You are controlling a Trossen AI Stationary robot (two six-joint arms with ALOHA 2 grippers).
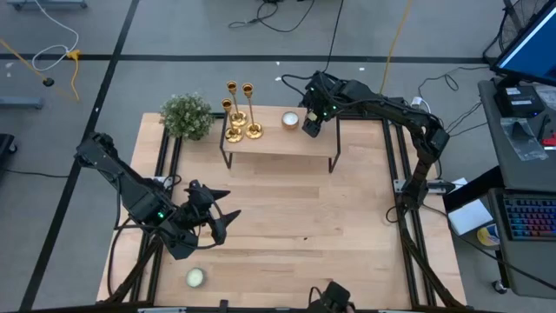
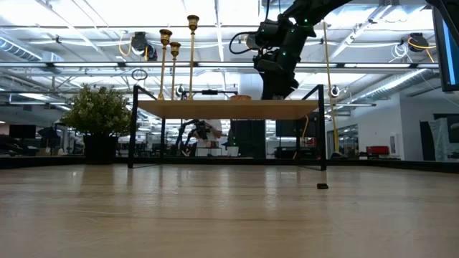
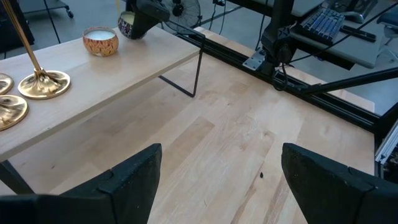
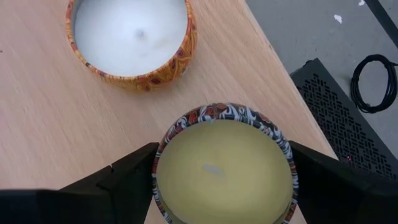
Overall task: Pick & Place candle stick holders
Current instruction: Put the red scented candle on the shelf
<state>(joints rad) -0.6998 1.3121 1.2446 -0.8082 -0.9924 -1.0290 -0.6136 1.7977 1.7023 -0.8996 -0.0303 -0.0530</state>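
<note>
Three gold candle stick holders [image 1: 241, 122] stand on their round bases at the left end of a raised wooden shelf [image 1: 278, 144] at the table's far side. They also show in the low view [image 2: 176, 61], and their bases in the left wrist view [image 3: 42, 84]. My right gripper [image 1: 310, 128] is over the shelf's right end, shut on a yellow candle in a patterned tin [image 4: 225, 169]. My left gripper [image 1: 223, 216] is open and empty, high over the table's near left part. My right gripper pinches the yellow candle's tin between its two fingers, one on each opposite side of the round wall [image 4: 159, 167]. The fingers come from above, pointing down. The tin is upright, open top up, at the shelf's right end; whether it rests on the shelf I cannot tell.
A white candle in an orange patterned tin [image 1: 289, 119] stands on the shelf between the holders and my right gripper. A green bushy plant [image 1: 187, 116] stands at the table's far left. Another whitish-yellow candle [image 1: 195, 277] sits near the front edge. Bare wood [image 1: 304, 217] lies mid-table.
</note>
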